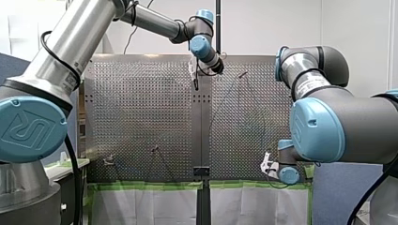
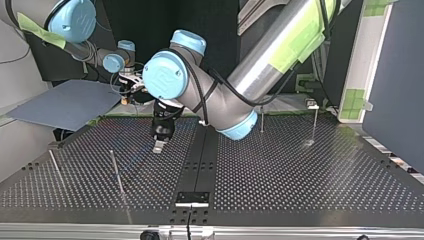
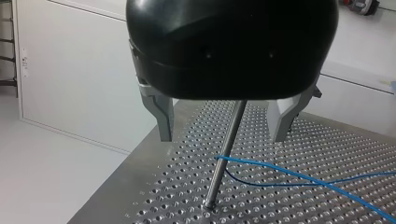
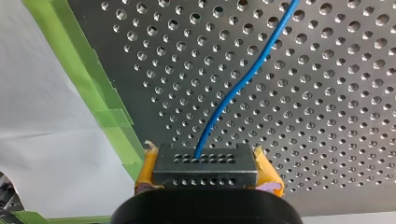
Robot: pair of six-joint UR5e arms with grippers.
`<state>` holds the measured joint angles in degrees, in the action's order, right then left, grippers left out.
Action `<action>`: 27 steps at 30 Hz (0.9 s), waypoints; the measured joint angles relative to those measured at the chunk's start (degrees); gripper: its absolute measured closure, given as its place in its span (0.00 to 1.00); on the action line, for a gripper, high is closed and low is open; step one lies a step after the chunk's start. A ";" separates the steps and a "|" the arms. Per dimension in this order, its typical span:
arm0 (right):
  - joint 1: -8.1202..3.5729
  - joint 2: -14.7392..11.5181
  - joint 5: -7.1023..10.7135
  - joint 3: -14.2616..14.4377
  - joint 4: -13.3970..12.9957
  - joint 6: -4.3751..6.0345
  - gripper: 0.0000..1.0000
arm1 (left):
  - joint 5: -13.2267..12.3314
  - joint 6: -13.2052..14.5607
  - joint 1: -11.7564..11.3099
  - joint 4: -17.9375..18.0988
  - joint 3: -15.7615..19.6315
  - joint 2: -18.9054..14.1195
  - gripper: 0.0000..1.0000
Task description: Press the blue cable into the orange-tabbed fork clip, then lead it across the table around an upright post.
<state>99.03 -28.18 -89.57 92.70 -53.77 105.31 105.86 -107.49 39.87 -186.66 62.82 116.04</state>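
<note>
You'll see the left jaws wide open short of the upright post (image 3: 225,154), which the blue cable (image 3: 299,175) touches above the desk (image 3: 350,149); the right jaws look closed on the cable

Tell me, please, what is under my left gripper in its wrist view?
An upright post stands on the perforated table, beyond the open fingers of my left gripper. The blue cable meets it partway up. The post's top is covered by the gripper's black body.
</note>
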 joint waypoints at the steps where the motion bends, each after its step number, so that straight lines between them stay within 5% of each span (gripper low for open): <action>1: 0.00 0.00 0.00 0.00 0.01 0.00 1.00 | 0.00 0.00 -0.01 0.01 0.00 0.00 0.02; 16: -0.02 0.00 -0.09 0.02 0.06 0.08 1.00 | 0.12 1.29 0.56 -1.03 0.39 -0.46 0.02; 22: -0.01 0.00 -0.09 0.02 0.06 0.09 1.00 | 0.12 3.76 1.53 -0.51 3.06 -3.15 0.02; 27: -0.01 0.00 -0.09 0.00 0.06 0.07 1.00 | -0.32 2.44 1.65 1.90 5.68 -5.76 0.02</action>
<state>99.02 -28.18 -89.65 92.70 -53.71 105.38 105.54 -105.05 41.53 -184.76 68.50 110.28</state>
